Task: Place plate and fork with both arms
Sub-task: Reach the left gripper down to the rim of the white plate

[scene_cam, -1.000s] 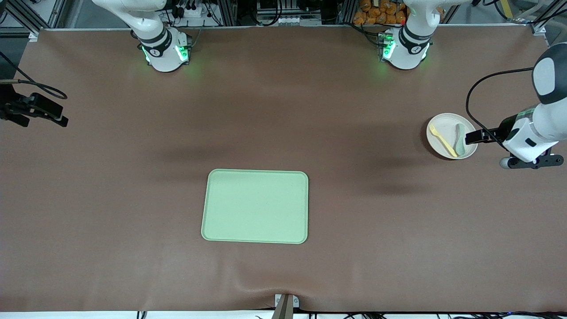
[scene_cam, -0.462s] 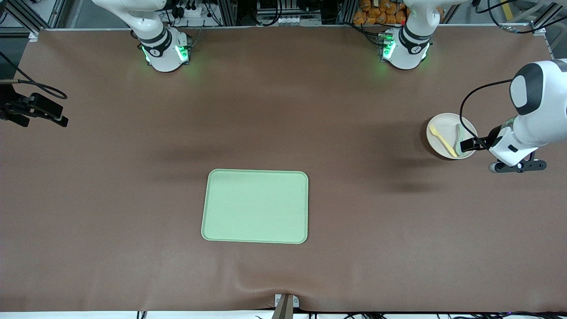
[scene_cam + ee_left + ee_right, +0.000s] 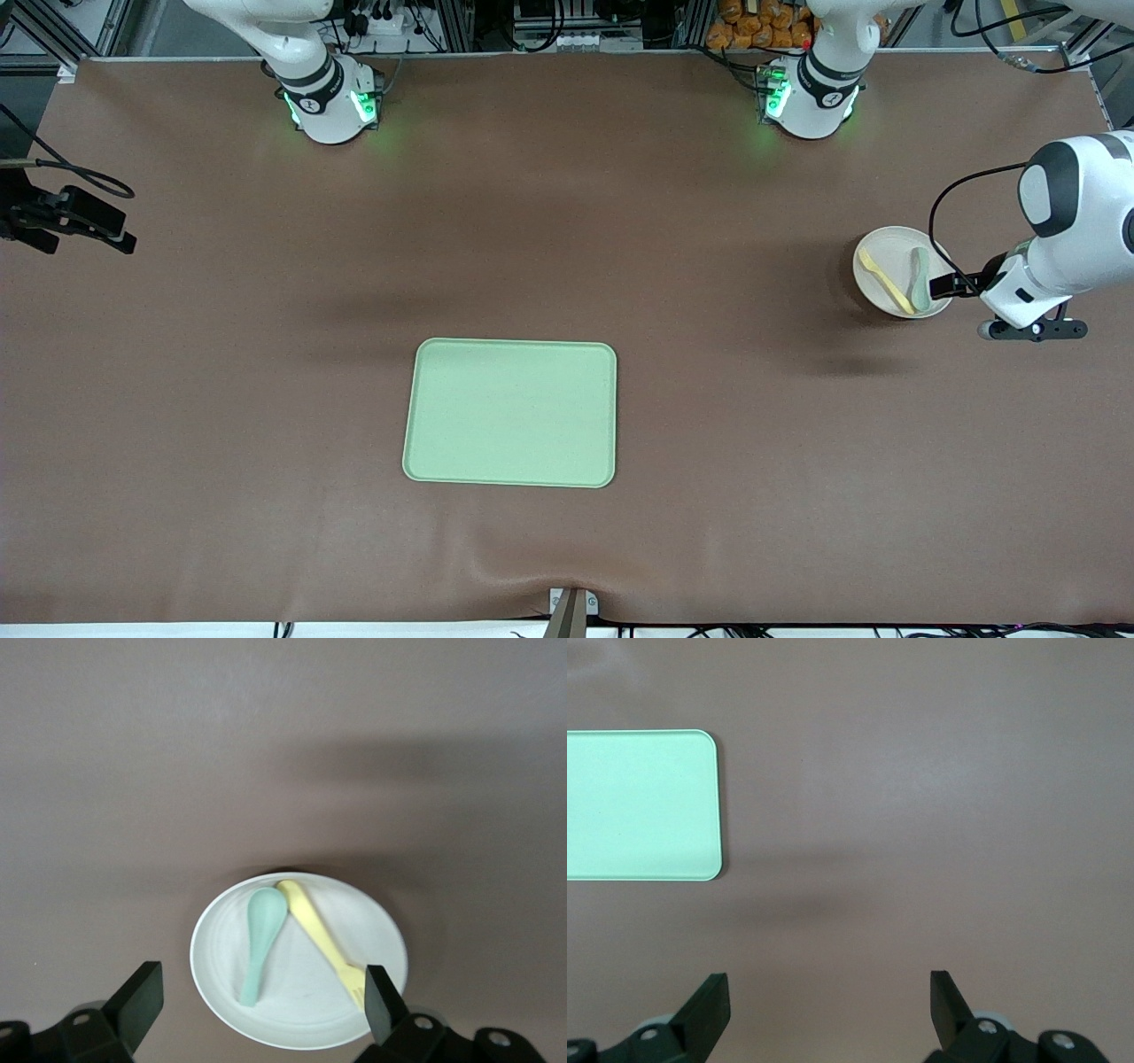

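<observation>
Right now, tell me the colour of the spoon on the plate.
Pale grey-green. The spoon lies beside the yellow fork on the plate; the left wrist view shows it best.

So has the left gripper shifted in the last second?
Yes. In the front view the left gripper, jaws open, has swung in toward the plate, which has not moved, then eased back slightly; it hangs beside the plate's rim.

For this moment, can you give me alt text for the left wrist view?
A round cream plate sits on the brown table, holding a grey-green spoon and a pale-yellow fork that meet at one end in a V. The left claw hangs open over the plate.
</observation>
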Controlling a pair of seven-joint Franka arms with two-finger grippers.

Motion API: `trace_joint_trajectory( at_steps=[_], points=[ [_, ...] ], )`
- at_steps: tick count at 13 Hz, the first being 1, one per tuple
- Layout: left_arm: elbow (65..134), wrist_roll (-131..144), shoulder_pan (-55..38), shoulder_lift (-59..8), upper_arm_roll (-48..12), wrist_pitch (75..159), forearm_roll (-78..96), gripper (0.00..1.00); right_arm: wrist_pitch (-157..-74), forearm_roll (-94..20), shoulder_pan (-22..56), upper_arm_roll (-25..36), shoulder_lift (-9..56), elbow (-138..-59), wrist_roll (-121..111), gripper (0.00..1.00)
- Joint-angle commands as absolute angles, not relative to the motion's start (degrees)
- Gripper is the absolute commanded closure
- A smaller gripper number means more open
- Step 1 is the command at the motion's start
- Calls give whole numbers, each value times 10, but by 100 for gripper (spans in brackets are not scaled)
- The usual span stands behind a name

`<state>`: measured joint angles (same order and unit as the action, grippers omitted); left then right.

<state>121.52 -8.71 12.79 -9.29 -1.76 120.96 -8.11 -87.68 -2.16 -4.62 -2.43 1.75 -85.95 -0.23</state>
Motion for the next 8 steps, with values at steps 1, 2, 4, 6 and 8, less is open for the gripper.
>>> trace_joint_trajectory(
  at_steps=[1,2,4,6,8],
  points=[
    [1232,-134,169,-114,-22,1244,-97,0,-869,-32,-59,-32,21,-850,-10,0],
    [1233,-152,184,-129,-22,1256,-97,0,-869,-32,-59,-32,21,-850,-10,0],
    [1233,-197,226,-160,-22,1281,-98,0,-869,-32,-60,-33,21,-850,-10,0],
    [1233,-235,252,-185,-22,1301,-98,0,-869,-32,-59,-32,21,-850,-10,0],
    [1233,-250,262,-206,-22,1306,-98,0,-869,-32,-59,-33,21,-850,-10,0]
  ],
)
